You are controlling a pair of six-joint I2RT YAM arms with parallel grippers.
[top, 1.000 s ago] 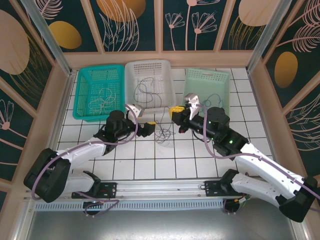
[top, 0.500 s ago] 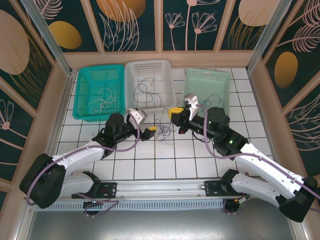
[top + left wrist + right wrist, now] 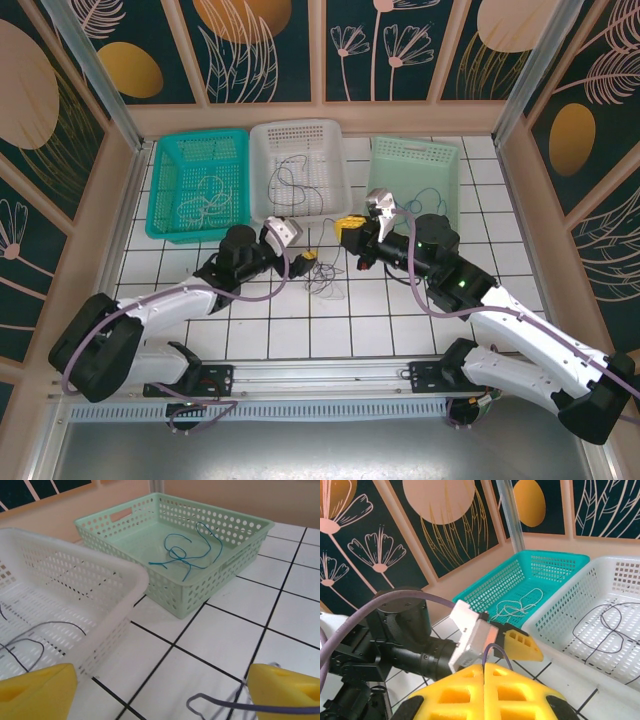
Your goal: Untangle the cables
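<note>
A small tangle of thin dark cables [image 3: 325, 278] lies on the white tiles between my two grippers. My right gripper [image 3: 350, 225] is shut on a dark purplish cable whose loop [image 3: 492, 650] sticks up out of the pressed yellow pads [image 3: 465, 695]. My left gripper [image 3: 303, 258] stands open just left of the tangle, its yellow fingers [image 3: 35, 692] wide apart. A dark cable loop [image 3: 215, 703] hangs in the air across its right-hand finger, with nothing held between the jaws.
Three baskets stand in a row at the back. The teal basket [image 3: 160, 190] holds a pale cable [image 3: 520, 605], the white basket [image 3: 297, 128] holds dark cables [image 3: 605, 630], and the mint basket [image 3: 200, 600] holds a blue cable [image 3: 190, 555]. Wooden walls enclose the table.
My left gripper has turned a little. The right gripper stays shut on its cable and the tangle has shifted slightly.
</note>
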